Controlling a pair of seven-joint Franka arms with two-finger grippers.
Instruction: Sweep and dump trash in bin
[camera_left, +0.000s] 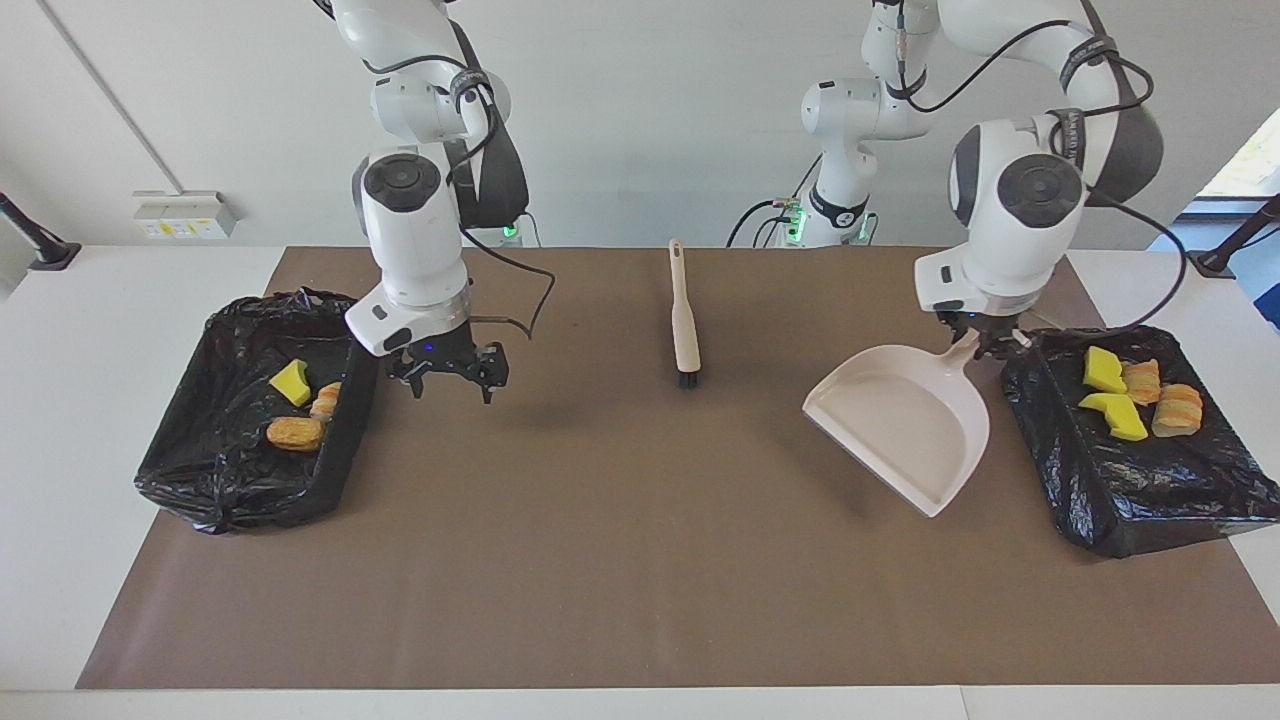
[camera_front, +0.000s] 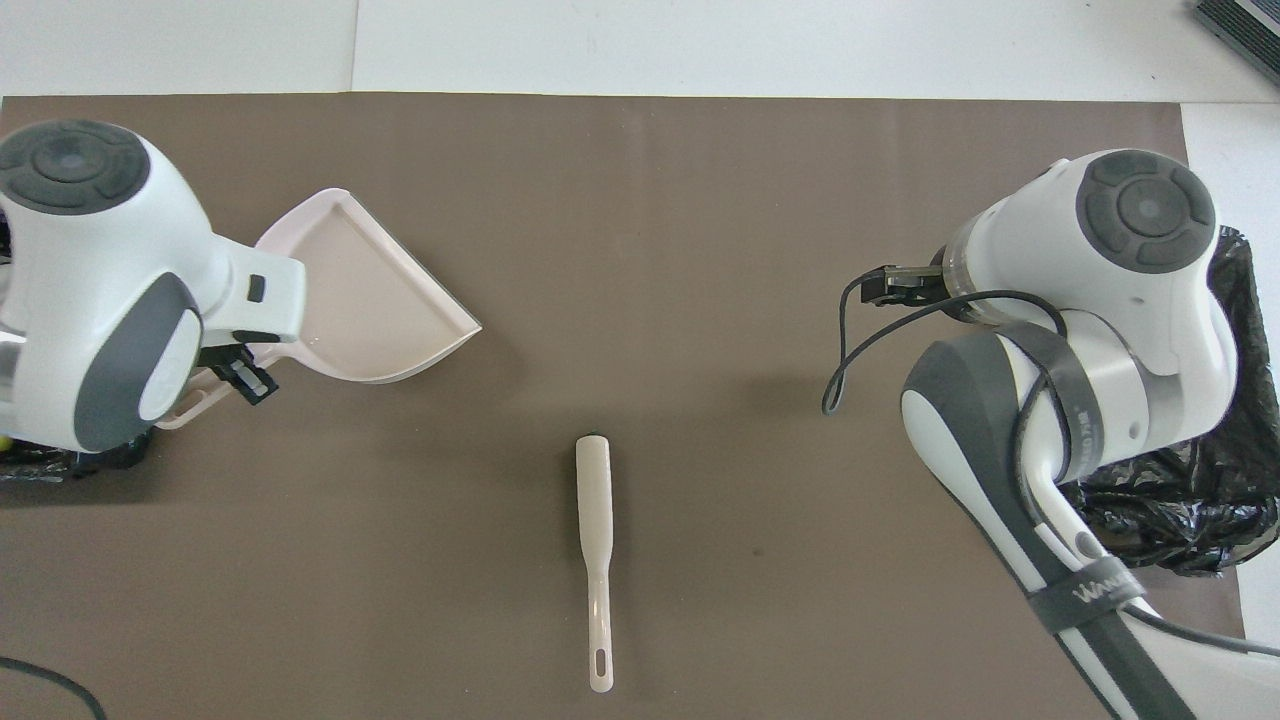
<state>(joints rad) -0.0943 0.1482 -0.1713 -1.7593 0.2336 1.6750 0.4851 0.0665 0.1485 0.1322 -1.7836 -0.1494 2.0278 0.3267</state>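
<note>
The trash lies in two black-lined bins. The bin (camera_left: 230, 480) at the right arm's end holds a yellow sponge chunk (camera_left: 290, 382) and two bread-like pieces (camera_left: 296, 433). The bin (camera_left: 1140, 500) at the left arm's end holds several scraps (camera_left: 1113, 415). My left gripper (camera_left: 985, 345) is shut on the handle of the cream dustpan (camera_left: 900, 425) (camera_front: 370, 290). The pan is empty and tilted mouth-down over the mat beside that bin. My right gripper (camera_left: 448, 375) hangs open and empty over the mat beside the other bin. The brush (camera_left: 685, 320) (camera_front: 595, 530) lies flat mid-mat.
The brown mat (camera_left: 620, 560) covers most of the white table. In the overhead view the arms hide most of both bins; part of one bin (camera_front: 1180, 510) shows under the right arm. Cables hang from both wrists.
</note>
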